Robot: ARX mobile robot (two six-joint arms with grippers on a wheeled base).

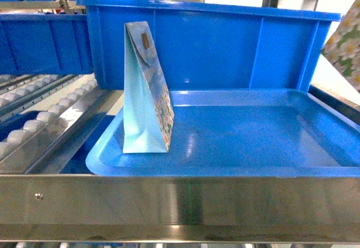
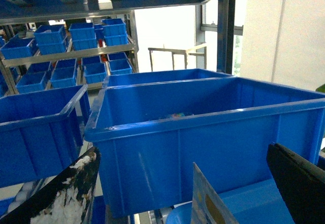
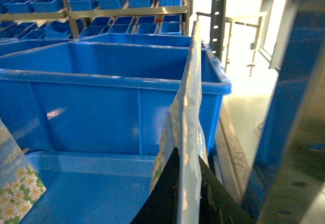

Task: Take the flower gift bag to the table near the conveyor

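While one flower gift bag (image 3: 187, 132) was gripped by the right gripper (image 3: 189, 193), another stood on the blue tray (image 1: 253, 141).

Seen from the right wrist, the dark fingers (image 3: 165, 196) were clamped on the lower edge of that bag, which rose edge-on straight above them, its floral side turned left; in the head view only its flowered corner showed at the far right edge, lifted clear of the tray. Below and to the left of the right gripper, the second gift bag (image 1: 146, 90) stood upright at the tray's left end, just in front of the large blue bin (image 1: 225, 45). The left gripper (image 2: 188, 193) hung away from that standing bag with its jaws spread wide. Left of the tray ran the conveyor (image 1: 39, 118) with its white rollers.
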